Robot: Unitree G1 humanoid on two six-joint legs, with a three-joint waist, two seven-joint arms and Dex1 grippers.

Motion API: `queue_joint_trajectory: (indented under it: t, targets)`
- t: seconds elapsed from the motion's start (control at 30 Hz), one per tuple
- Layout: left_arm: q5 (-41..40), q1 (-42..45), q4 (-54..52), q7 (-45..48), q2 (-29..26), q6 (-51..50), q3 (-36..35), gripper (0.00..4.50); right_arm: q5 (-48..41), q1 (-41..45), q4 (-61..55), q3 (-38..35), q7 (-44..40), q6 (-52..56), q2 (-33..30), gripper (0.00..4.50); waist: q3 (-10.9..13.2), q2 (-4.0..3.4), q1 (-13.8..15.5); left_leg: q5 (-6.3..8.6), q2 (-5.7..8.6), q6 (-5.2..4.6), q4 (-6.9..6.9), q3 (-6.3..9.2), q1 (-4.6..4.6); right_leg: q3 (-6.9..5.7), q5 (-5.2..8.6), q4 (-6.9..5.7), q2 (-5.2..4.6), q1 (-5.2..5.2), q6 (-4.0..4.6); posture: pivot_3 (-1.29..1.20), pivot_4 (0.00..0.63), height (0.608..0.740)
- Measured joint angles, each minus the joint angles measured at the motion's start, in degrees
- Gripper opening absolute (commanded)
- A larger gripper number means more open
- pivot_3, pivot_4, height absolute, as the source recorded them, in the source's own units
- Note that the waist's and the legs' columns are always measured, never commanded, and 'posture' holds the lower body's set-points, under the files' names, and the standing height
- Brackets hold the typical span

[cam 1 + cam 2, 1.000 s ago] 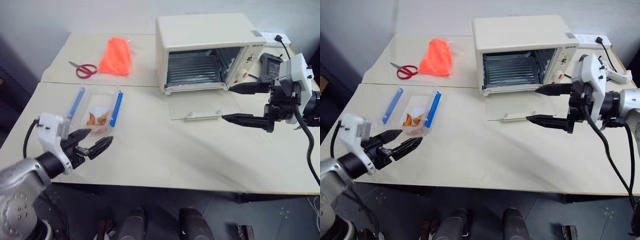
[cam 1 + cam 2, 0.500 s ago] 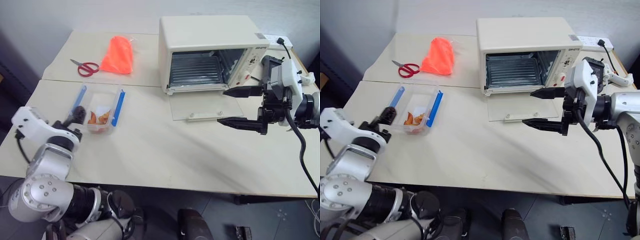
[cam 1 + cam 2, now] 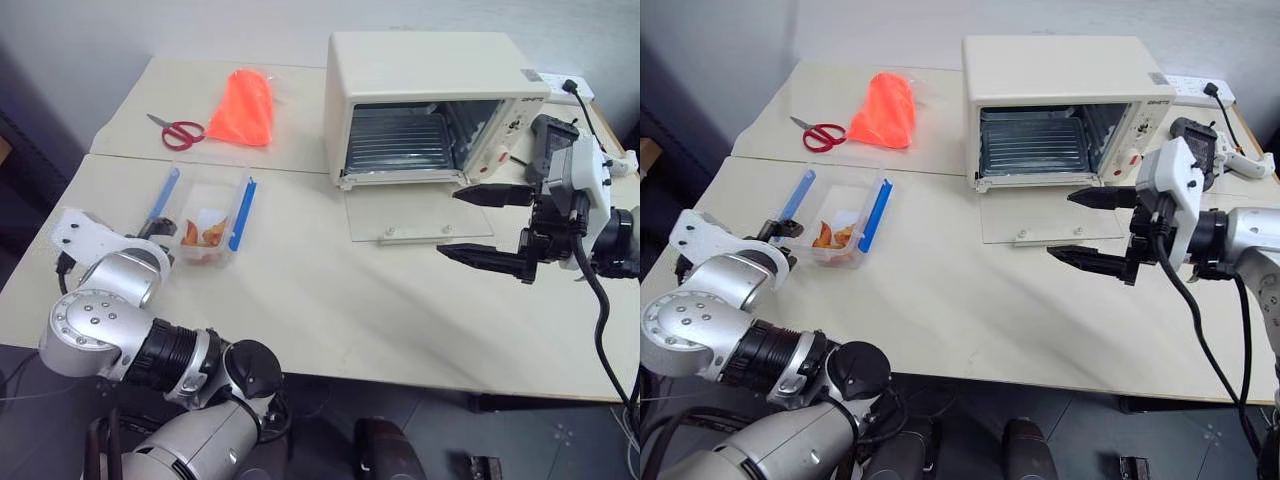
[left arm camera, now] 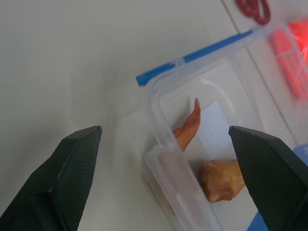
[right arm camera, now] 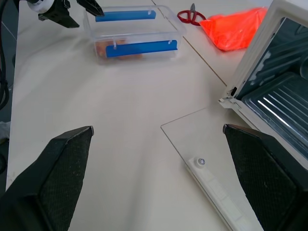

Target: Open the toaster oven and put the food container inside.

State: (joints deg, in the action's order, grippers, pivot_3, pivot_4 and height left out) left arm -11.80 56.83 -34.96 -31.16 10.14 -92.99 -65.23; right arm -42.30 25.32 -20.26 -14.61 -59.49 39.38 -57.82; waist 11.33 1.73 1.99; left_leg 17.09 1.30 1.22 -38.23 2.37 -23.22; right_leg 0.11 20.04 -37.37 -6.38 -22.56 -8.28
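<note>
Already wide open, the left gripper (image 4: 159, 159) straddles a short end of the food container (image 3: 205, 218) at the frame's left, its long axis running toward the table's far edge, well apart from the gaping toaster oven (image 3: 430, 105) at upper right.

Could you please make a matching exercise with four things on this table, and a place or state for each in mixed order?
Things:
1. toaster oven
2. food container
3. scissors
4. right claw

Places or states:
A. beside the orange bag
B. open, above the glass door
C. door dropped flat on the table
D. just ahead of the open left claw

Pairs: 1-C, 2-D, 3-A, 4-B
</note>
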Motion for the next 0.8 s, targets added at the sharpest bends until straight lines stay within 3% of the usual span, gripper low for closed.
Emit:
queue_joint_trajectory:
  t: [0.03,0.17,0.53,0.67,0.8]
  targets:
    - [0.2,0.4,0.1,-1.0,0.1,0.0,-0.1,4.49,-0.3,-0.1,-0.2,-0.2,0.3,0.1,0.0,4.50,0.0,0.02,0.0,0.00,0.01,0.00,-0.02,-0.01,0.00,0.00,0.00,0.01,-0.01,0.01,0.00,0.00,0.150,0.740]
    - [0.5,1.1,1.5,-4.2,0.2,0.0,-0.1,3.70,-1.2,-1.0,-1.2,-2.0,1.8,0.7,0.0,4.50,0.0,0.03,0.0,0.00,0.02,0.00,-0.04,-0.01,0.02,0.01,0.00,0.03,-0.02,0.02,0.00,0.00,0.150,0.740]
    - [-2.5,1.1,7.6,-6.0,-0.7,0.8,0.0,0.33,-3.5,-2.1,-3.1,-2.8,4.7,1.9,0.0,4.50,0.0,0.05,-0.1,0.00,0.03,0.00,-0.05,-0.02,0.02,0.02,0.00,-0.03,-0.04,0.02,0.00,0.00,0.150,0.740]
    - [-9.6,-3.7,11.9,-4.2,-6.8,0.8,6.5,0.12,-3.7,-2.0,-3.3,-3.6,5.2,2.0,0.0,4.50,0.0,0.02,-0.5,-0.01,0.01,0.01,-0.01,-0.02,0.09,0.05,0.00,-0.16,-0.04,0.00,0.00,0.00,0.150,0.740]
    - [-25.2,-12.4,19.7,-0.3,-21.8,0.6,17.4,0.12,-3.7,-2.0,-3.0,-3.9,5.1,2.1,0.0,4.50,-0.1,-0.03,-1.4,-0.06,-0.11,0.10,0.00,-0.04,0.18,0.13,-0.01,-0.29,0.06,-0.04,0.05,0.00,0.150,0.740]
